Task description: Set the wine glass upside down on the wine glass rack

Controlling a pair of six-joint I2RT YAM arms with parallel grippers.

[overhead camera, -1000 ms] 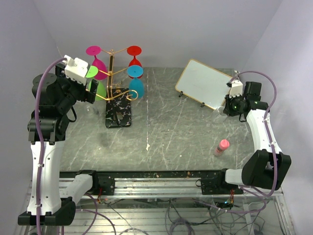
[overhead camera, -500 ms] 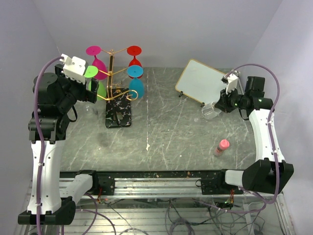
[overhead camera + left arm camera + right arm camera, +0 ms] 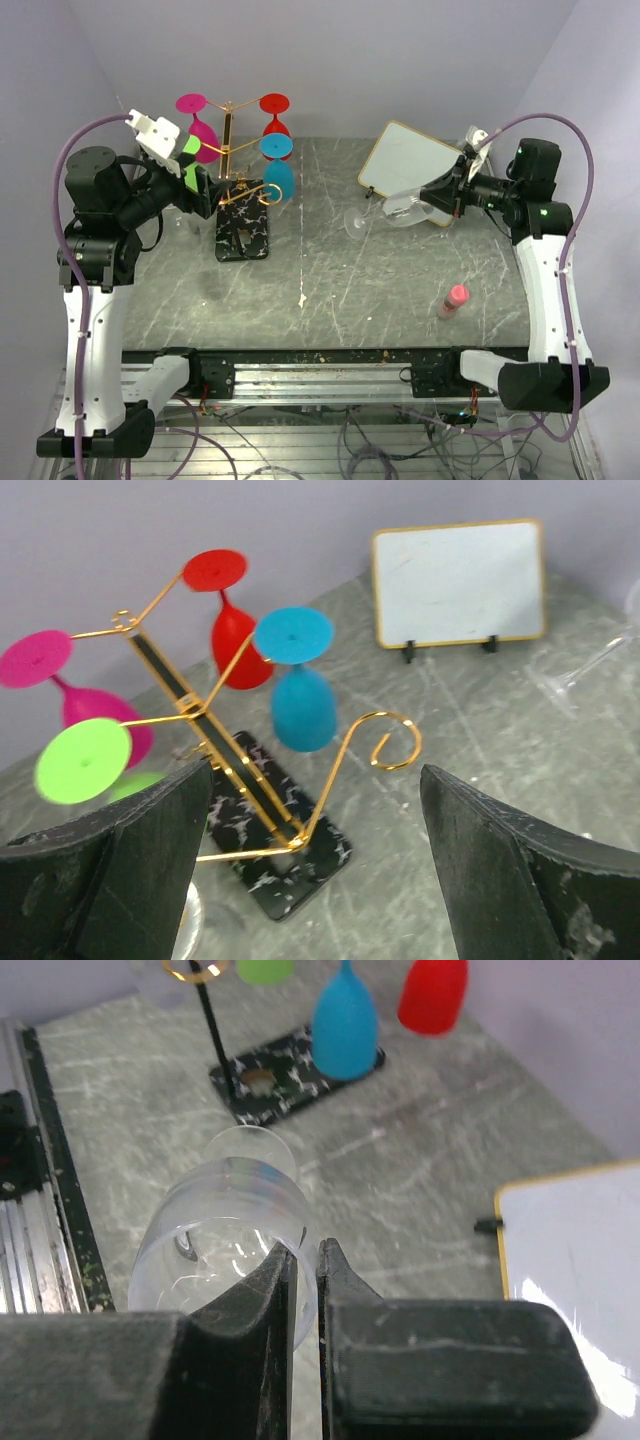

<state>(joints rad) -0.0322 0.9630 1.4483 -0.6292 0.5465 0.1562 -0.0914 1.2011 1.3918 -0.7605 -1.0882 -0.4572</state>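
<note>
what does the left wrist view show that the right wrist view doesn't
Only the left wrist view: the pink glass, the rack's top arms, the whole whiteboard, and the open left fingers.

Only the right wrist view: the clear glass's bowl up close, its wall pinched between the shut right fingers, and the rail along the table edge.

Both: the rack's black base, the blue glass, red glass, green glass, the table, part of the whiteboard, and the clear glass (only foot and stem in the left view).
</note>
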